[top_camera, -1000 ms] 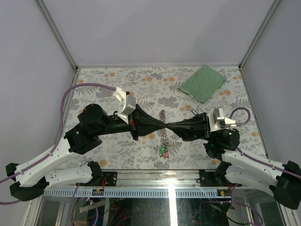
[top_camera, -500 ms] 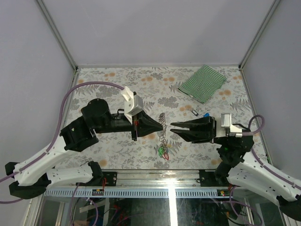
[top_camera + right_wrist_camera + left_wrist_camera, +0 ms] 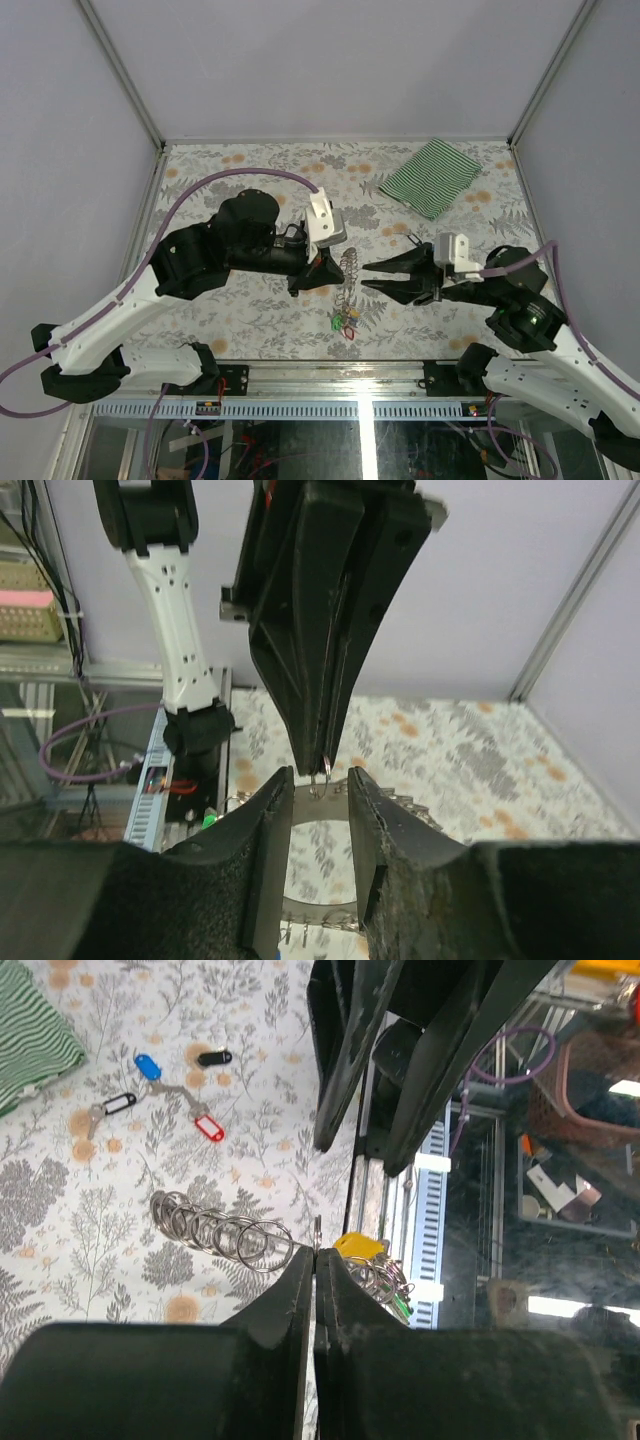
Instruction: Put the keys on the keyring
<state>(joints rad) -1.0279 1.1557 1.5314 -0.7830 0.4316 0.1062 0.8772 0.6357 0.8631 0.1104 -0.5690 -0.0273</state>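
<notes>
The keyring (image 3: pixel 347 283) is a grey coil of metal loops at the table's middle; it also shows in the left wrist view (image 3: pixel 222 1233). Several keys with yellow (image 3: pixel 360 1246), green and red tags hang bunched at its near end (image 3: pixel 345 320). My left gripper (image 3: pixel 340 268) is shut, pinching a thin loop of the keyring at its tips (image 3: pixel 317 1250). My right gripper (image 3: pixel 366 275) is open and empty, its fingers just short of the left gripper's tips and the pinched loop (image 3: pixel 322 777). Loose keys with blue (image 3: pixel 148 1064), black (image 3: pixel 213 1058) and red (image 3: pixel 208 1127) tags lie on the table.
A green-striped cloth (image 3: pixel 432 176) lies at the back right of the flower-patterned table (image 3: pixel 220 180). The table's near edge, with a metal rail and cables (image 3: pixel 330 375), lies just below the key bunch. Grey walls close in the sides and back.
The two grippers' tips, which met over the keyring, came apart. My right gripper opened and now faces the left tips. My left arm swung its wrist rightward, still holding the keyring.
</notes>
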